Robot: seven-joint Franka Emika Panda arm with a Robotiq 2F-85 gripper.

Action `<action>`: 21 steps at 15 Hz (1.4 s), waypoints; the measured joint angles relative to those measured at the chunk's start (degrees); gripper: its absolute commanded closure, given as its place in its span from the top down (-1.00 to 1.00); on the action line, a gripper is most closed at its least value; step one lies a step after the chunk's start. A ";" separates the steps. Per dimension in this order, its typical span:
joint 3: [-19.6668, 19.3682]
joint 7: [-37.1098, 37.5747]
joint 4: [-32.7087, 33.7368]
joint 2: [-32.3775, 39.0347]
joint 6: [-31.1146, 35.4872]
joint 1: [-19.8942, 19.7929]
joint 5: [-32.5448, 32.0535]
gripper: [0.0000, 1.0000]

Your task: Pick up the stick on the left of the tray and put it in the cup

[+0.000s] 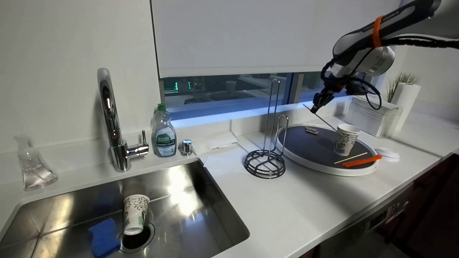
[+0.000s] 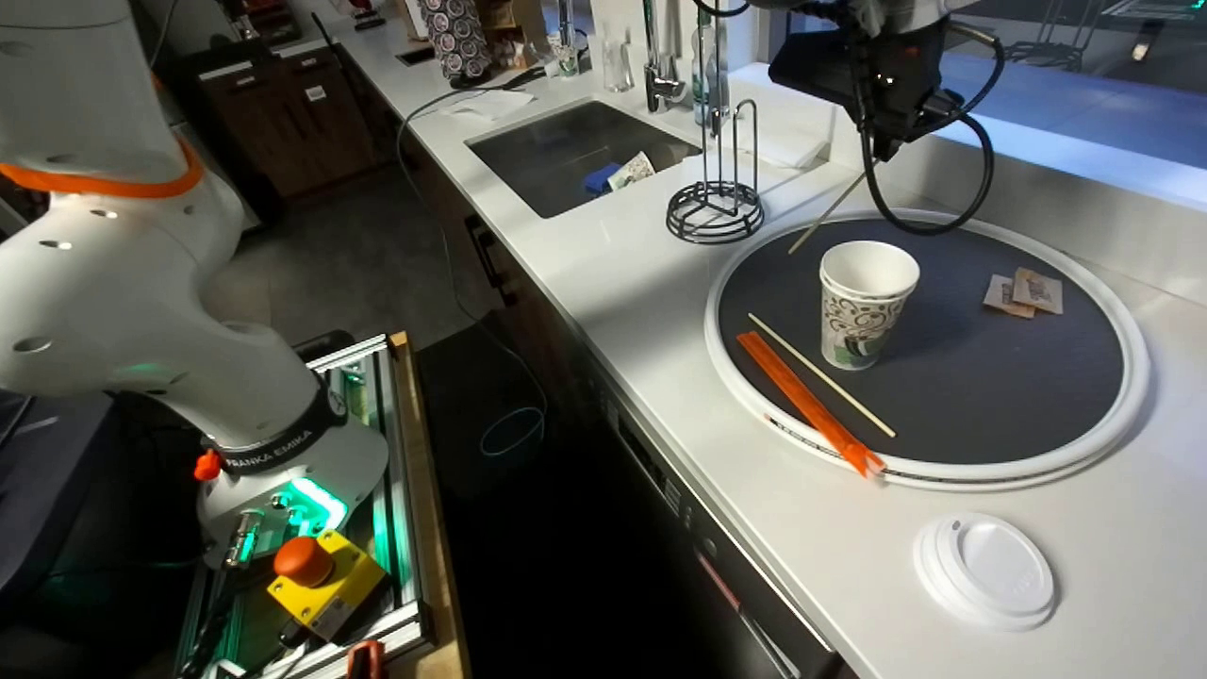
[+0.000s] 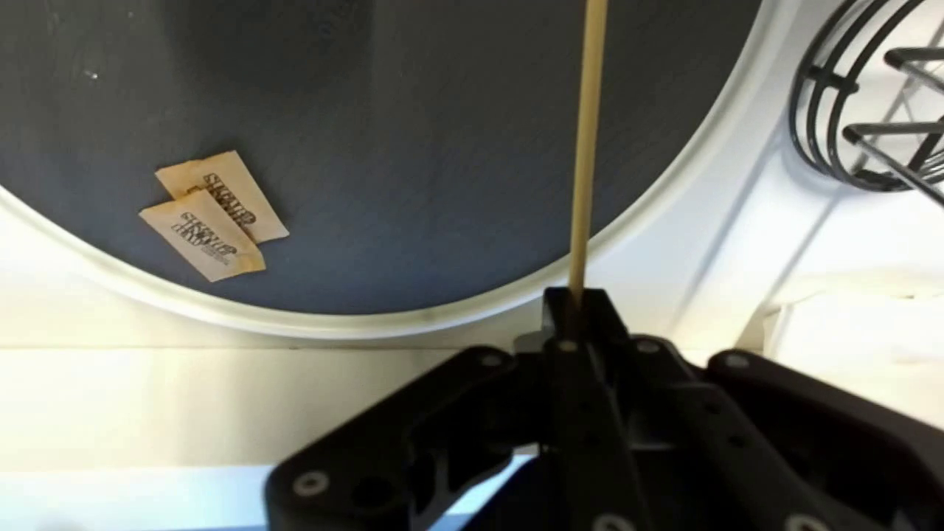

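My gripper [image 1: 314, 109] is shut on a thin, straight, pale wooden stick [image 1: 326, 122] above the round dark tray [image 1: 299, 143] with its white rim. The gripper [image 2: 882, 158] also shows in an exterior view, with the stick [image 2: 830, 209] slanting down from it. In the wrist view, the stick [image 3: 586, 147] leaves the closed fingertips [image 3: 577, 299] and runs out of the top edge. The cup [image 1: 345, 143], patterned paper and seemingly two nested, stands upright and open on the tray. In an exterior view, the stick's lower end is apart from the cup [image 2: 863, 311].
A second wooden stick [image 2: 820, 375] and an orange strip [image 2: 809, 404] lie on the tray by the cup. Paper packets [image 3: 214, 214] lie toward the window side. A wire stand [image 1: 255, 165] stands beside the tray. A white lid lies near the tray, and the sink [image 1: 222, 215] is farther off.
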 measured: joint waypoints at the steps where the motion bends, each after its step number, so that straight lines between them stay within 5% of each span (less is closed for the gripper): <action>1: 0.17 -2.72 -2.03 -1.63 1.69 -0.83 3.03 -0.97; 6: 0.11 -20.85 -10.31 -8.54 5.72 -4.50 21.95 -0.97; 11: -4.26 -35.04 -14.45 -13.23 4.73 -4.45 38.34 -0.97; 21: -11.41 -43.06 -15.78 -14.08 3.79 -0.51 52.94 -0.97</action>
